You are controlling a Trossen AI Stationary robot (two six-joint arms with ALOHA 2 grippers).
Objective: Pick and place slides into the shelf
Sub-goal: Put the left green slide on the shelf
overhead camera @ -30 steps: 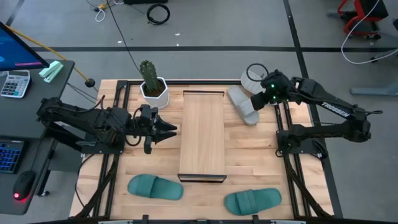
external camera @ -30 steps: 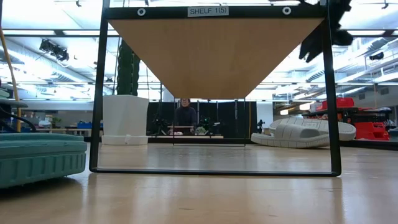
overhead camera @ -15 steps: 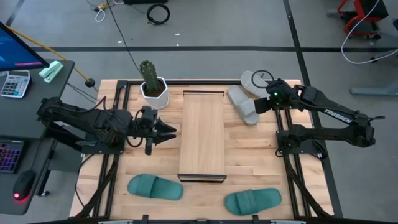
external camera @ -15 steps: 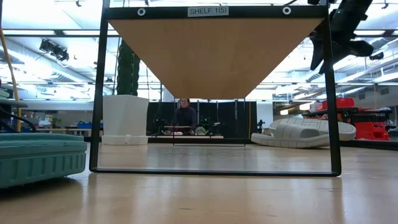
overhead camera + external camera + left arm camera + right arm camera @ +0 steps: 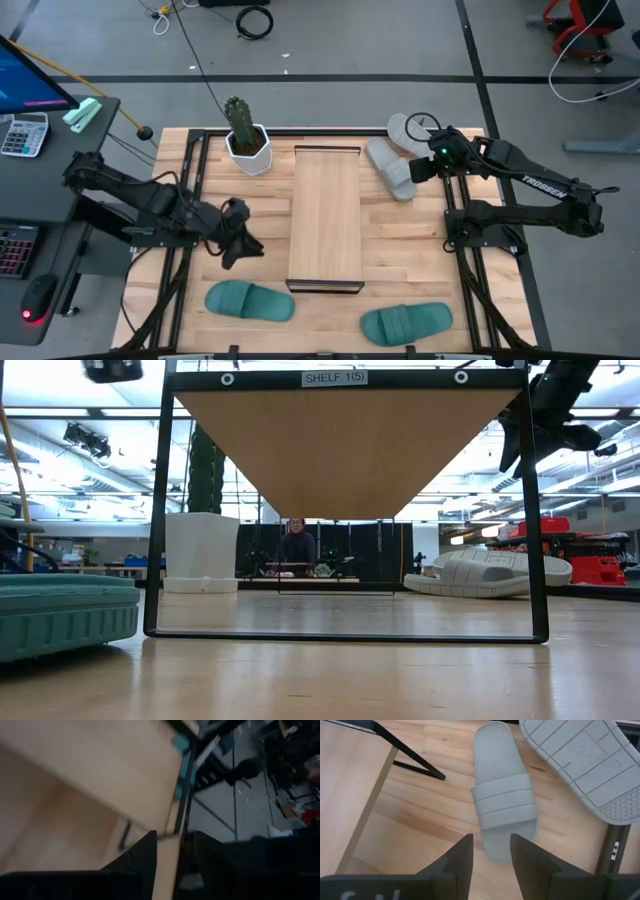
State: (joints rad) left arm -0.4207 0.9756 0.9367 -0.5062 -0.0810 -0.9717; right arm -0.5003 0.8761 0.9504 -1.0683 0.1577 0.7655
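Right gripper (image 5: 418, 170), fingers spread, hovers over the upright grey slide (image 5: 390, 168); second grey slide (image 5: 410, 129) lies sole-up beside it. Left gripper (image 5: 243, 250), fingers parted, sits left of the shelf (image 5: 326, 215), in front of the potted cactus (image 5: 243, 131).

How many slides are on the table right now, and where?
4. One teal slide near the front left, another teal slide front right; one grey slide right of the shelf, below the right claw; a second grey slide sole-up at the back right edge.
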